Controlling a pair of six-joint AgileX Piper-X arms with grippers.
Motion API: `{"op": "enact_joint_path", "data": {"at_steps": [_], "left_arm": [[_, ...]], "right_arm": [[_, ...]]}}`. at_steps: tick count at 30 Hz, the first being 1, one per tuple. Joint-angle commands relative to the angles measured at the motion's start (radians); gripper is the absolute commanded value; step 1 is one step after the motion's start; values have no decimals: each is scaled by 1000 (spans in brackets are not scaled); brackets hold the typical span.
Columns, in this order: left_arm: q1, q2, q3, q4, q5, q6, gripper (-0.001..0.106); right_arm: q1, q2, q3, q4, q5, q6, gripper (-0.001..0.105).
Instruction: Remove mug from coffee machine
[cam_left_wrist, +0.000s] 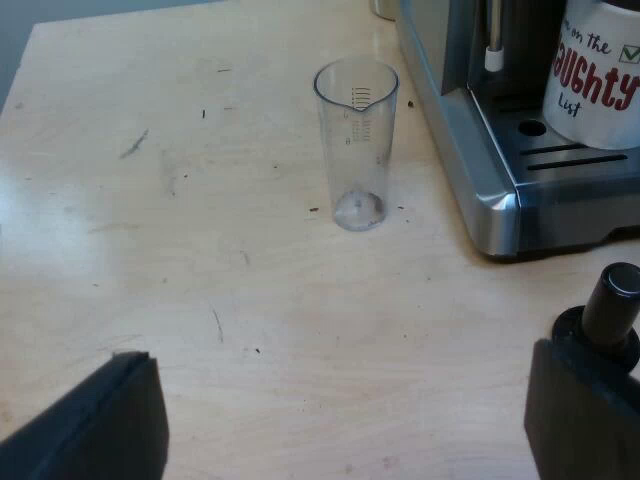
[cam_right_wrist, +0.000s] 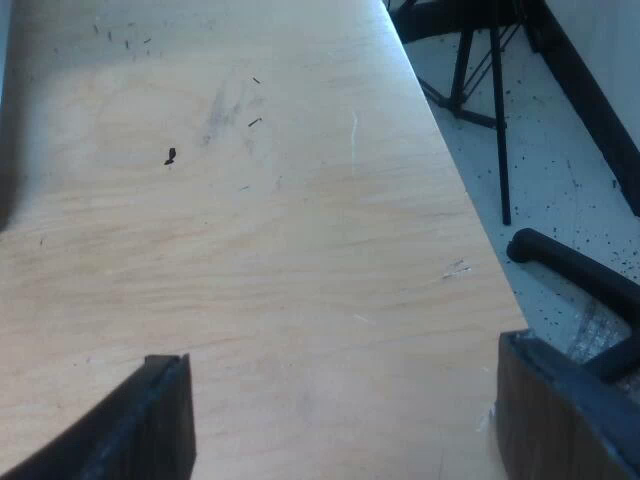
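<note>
A white mug (cam_left_wrist: 592, 80) with red lettering stands on the drip tray of the steel espresso machine (cam_left_wrist: 500, 170). My left gripper (cam_left_wrist: 345, 420) hovers open over the wooden table (cam_left_wrist: 150, 230), some way from the machine, nothing between its fingers (cam_left_wrist: 110, 420). A clear measuring glass (cam_left_wrist: 356, 140) stands upright on the table beside the machine. A tamper with a black knob (cam_left_wrist: 612, 310) sits near one left finger. My right gripper (cam_right_wrist: 345, 420) is open over bare tabletop (cam_right_wrist: 250, 250) at the table's edge, holding nothing.
Beyond the table's edge in the right wrist view lies a speckled floor (cam_right_wrist: 560, 170) with black stand legs (cam_right_wrist: 495, 100) and a dark tube (cam_right_wrist: 575, 265). The machine's steam wand (cam_left_wrist: 493, 40) hangs beside the mug.
</note>
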Motion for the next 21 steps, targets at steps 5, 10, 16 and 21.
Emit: {"op": "enact_joint_path", "data": {"at_steps": [5,10,16,21], "left_arm": [[2,-41,-2,-15,1,-6,87],[2,-36,-2,-15,70,-6,87],[0,11,-48,-15,95,-36,87],[-60,97,-127,-15,98,-36,87]], "right_arm": [[-5,-45,-5,-9,7,-3,65],[-5,-45,-8,-7,2,-32,65],[-5,-20,-60,-2,-51,-98,64],[14,65,-131,-1,-139,-98,64]]}}
